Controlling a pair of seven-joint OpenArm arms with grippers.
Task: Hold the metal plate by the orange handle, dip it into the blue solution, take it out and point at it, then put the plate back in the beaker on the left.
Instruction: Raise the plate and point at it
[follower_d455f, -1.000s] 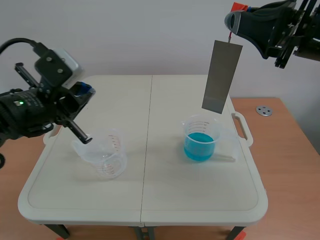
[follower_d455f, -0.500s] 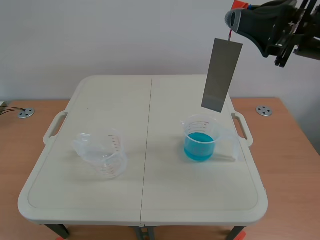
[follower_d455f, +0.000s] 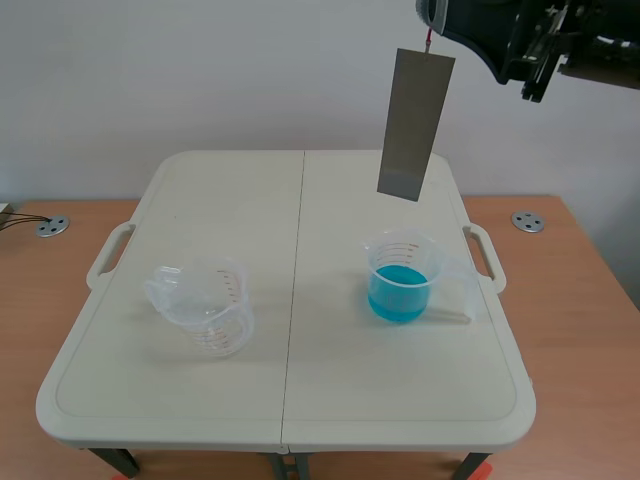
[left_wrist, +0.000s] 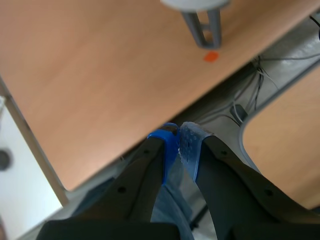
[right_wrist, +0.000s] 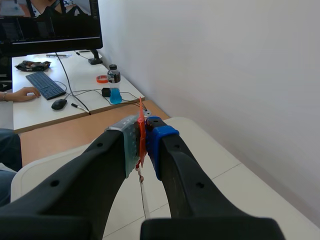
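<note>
Grips the thin orange handle (right_wrist: 141, 131) in the right gripper (right_wrist: 142, 140), jaws clamped on it with a dotted pad either side. Dangles the long flat grey metal plate (follower_d455f: 415, 125) below that handle on a short thin wire (right_wrist: 144, 197), high over the far right part of the pale folding table (follower_d455f: 300, 400). Hangs it slightly tilted, lower edge well above the clear plastic beaker of blue solution (follower_d455f: 402, 278) and a little behind it toward the wall. Shows no drip or stain on the plate, so cannot tell whether the dip is done. Sits the left gripper (left_wrist: 179, 142) off the table and out of the scene view, jaws together on nothing, over a wooden surface and cables.

Likely trouble from here:
- Swinging on the wire with any quick move, then striking the blue beaker's rim rather than entering its mouth; probably enough to tip so light a vessel and spill the solution.
- Slipping of the narrow handle between the pads, dropping the plate.
- Dripping blue liquid across the table on the way to the empty clear plastic beaker (follower_d455f: 205, 305) at the left, well apart from the blue one.
- Missing or toppling that empty beaker by lowering a tilted, swaying plate.
- Nudging the plate while pointing, setting it swinging.
</note>
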